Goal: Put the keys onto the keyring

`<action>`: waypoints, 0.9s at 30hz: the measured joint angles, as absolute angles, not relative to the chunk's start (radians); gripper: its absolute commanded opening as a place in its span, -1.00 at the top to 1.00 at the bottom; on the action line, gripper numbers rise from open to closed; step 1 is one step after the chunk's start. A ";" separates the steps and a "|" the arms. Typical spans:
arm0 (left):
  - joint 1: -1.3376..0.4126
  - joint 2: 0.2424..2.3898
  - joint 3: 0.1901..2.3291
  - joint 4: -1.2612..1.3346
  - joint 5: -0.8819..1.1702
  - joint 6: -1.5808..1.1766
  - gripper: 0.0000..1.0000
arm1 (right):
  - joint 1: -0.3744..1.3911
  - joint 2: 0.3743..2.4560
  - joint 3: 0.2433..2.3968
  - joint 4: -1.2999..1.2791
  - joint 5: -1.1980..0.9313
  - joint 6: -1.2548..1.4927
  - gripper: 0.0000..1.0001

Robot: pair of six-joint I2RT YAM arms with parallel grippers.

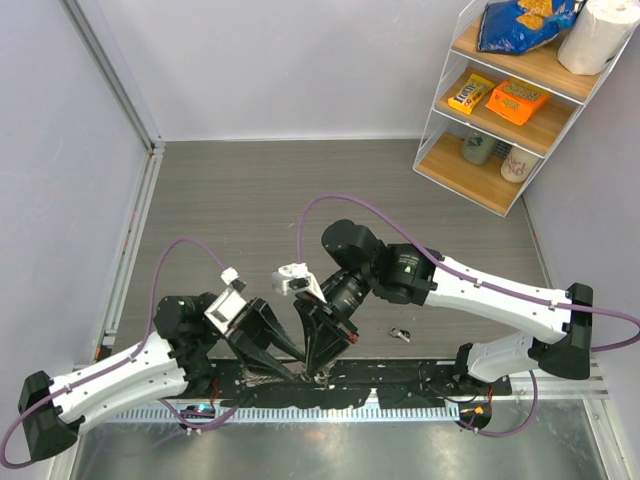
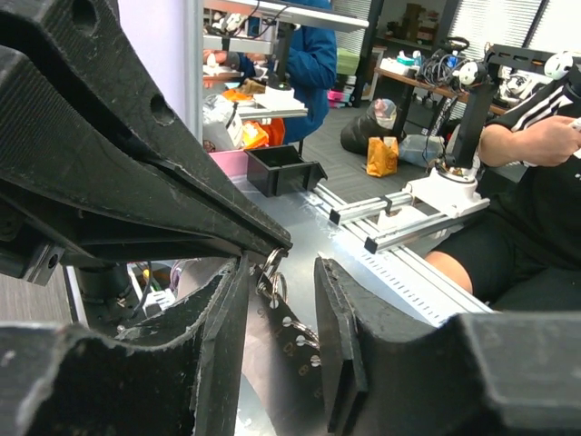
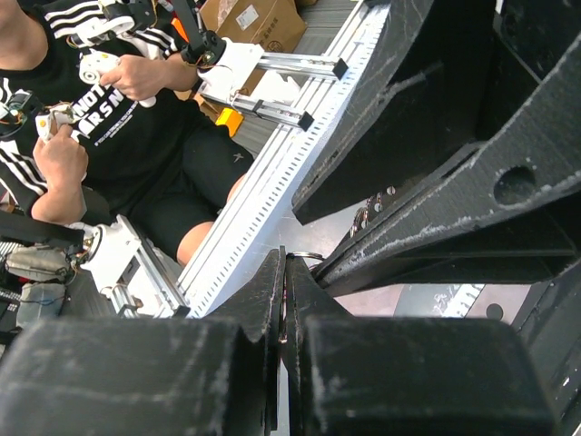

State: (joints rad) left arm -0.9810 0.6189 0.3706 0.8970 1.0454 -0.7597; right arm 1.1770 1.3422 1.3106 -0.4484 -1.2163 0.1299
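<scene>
left wrist view alone shows the keyring (image 2: 275, 283) dangling between the part-spread jaws of the left gripper (image 2: 281, 265). the right gripper (image 3: 284, 263), pressed together, pinches its loop at the near edge of the table (image 1: 250, 190). overhead, one key (image 1: 400, 334) lies just right, with open tabletop beyond.

The keyring (image 2: 275, 270) showed only as slivers between the black jaws, its chain's end hidden behind one; from above it was partly covered. A small key (image 1: 400, 335) on the bench (image 1: 250, 200) could be made out from above.
</scene>
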 measured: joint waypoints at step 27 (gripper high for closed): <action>-1.034 0.718 0.422 0.900 1.074 -0.748 1.00 | 1.188 1.341 1.332 -0.480 -1.238 0.107 0.89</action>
State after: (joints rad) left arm -1.0344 0.7181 0.4217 0.8997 1.0744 -0.7475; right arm 1.1877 1.3411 1.3319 -0.4801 -1.2381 0.1066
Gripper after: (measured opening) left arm 0.035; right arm 0.057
